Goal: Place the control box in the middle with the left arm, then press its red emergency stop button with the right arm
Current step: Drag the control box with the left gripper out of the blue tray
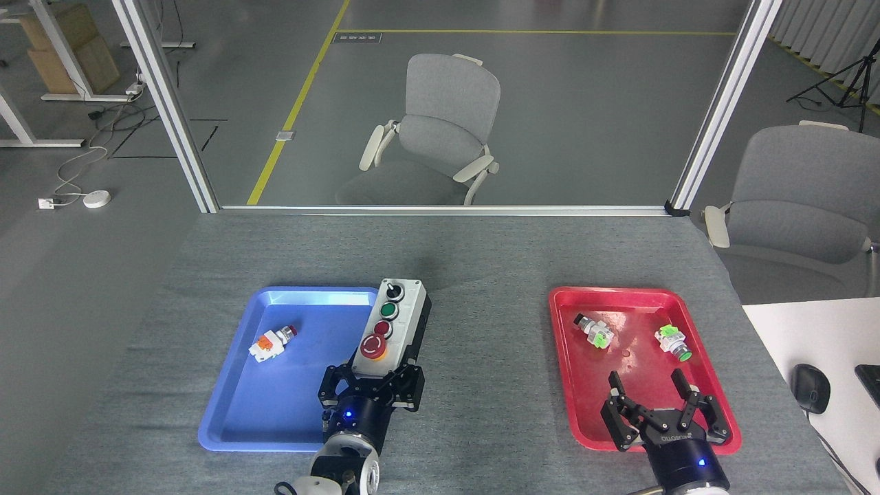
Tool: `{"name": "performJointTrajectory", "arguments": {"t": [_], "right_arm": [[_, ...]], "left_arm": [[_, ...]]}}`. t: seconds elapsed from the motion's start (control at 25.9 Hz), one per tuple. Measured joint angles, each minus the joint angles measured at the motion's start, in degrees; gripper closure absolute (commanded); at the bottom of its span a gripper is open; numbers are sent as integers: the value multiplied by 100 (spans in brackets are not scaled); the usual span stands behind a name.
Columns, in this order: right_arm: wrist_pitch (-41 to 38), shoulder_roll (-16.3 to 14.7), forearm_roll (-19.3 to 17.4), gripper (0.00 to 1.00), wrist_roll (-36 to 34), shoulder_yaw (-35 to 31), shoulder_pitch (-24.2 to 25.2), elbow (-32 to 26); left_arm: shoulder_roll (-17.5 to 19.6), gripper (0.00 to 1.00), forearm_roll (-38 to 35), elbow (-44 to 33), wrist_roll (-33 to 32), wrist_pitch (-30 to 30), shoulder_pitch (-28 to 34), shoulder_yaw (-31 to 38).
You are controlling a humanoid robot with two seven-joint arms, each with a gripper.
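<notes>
Left gripper: clamping the near end of the control box, jaws pressed against its sides.
Control box: hanging above the right rim of the blue tray, half over the tray, half over the bare grey surface; apparently lifted clear, though contact is hard to judge.
Right gripper: jaws standing apart, gripping nothing, hovering over the near part of the red tray.
Progress: box is being carried and is not yet at the middle; placing it is left to do.
Red emergency stop button: facing up, unpressed as far as I can judge.
Counts: two trays; one control box; one white-orange loose switch in the blue tray; two green-tipped switches in the red tray; two chairs.
</notes>
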Motion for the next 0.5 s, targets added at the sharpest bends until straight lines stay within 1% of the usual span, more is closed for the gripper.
{"name": "performJointTrajectory", "arguments": {"t": [0.12, 0.27, 0.5], "right_arm": [[-20, -50, -2, 2, -129, -11, 58, -12], [29, -98, -6, 2, -193, -13, 97, -13], [79, -147, -18, 2, -214, -8, 110, -11]], "left_arm": [[-34, 100, 21, 232, -172, 515, -103, -554], [-53, 100, 32, 528, -316, 960, -201, -1080], [-64, 100, 46, 820, -456, 1301, -278, -1670]]}}
